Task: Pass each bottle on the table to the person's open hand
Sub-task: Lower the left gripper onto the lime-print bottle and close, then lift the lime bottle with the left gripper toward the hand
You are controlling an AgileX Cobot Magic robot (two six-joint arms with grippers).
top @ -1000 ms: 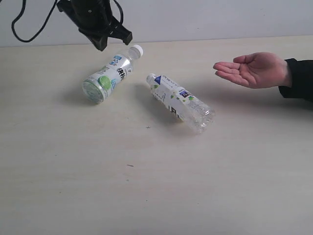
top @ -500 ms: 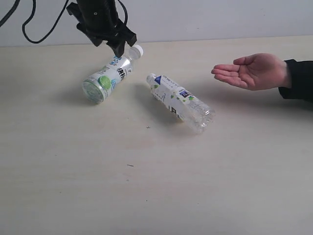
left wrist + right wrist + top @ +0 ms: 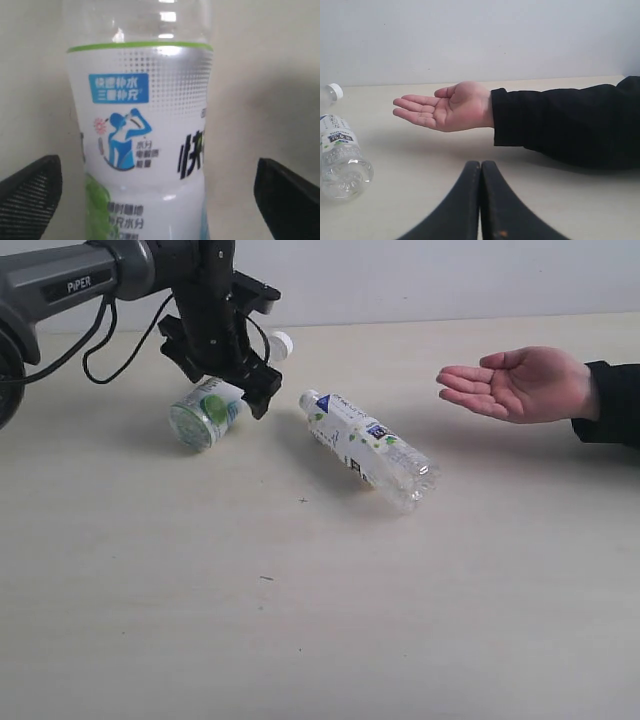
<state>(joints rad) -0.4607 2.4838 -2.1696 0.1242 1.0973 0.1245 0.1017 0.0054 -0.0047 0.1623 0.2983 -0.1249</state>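
Observation:
Two white-capped bottles with white-and-green labels lie on the table (image 3: 300, 620). My left gripper (image 3: 222, 375) is open and low over the left bottle (image 3: 200, 412), one finger on each side of its body. In the left wrist view that bottle (image 3: 142, 150) fills the space between the fingers (image 3: 30, 195) of the left gripper (image 3: 159, 197), and no contact shows. The second bottle (image 3: 368, 448) lies at the middle, also seen as the bottle (image 3: 340, 155) in the right wrist view. The open hand (image 3: 515, 382) waits palm up at the right. My right gripper (image 3: 481, 167) is shut and empty, near the hand (image 3: 445, 106).
The person's black sleeve (image 3: 610, 400) reaches in from the right edge and lies across the table as the sleeve (image 3: 565, 125) just beyond my right gripper. A pale wall (image 3: 450, 275) runs along the table's far edge. My left arm's cables (image 3: 120, 340) hang at the back left.
My left arm has come down and forward from above the left bottle's cap end, and its open fingers now straddle the bottle's body. The bottles and the hand have barely moved.

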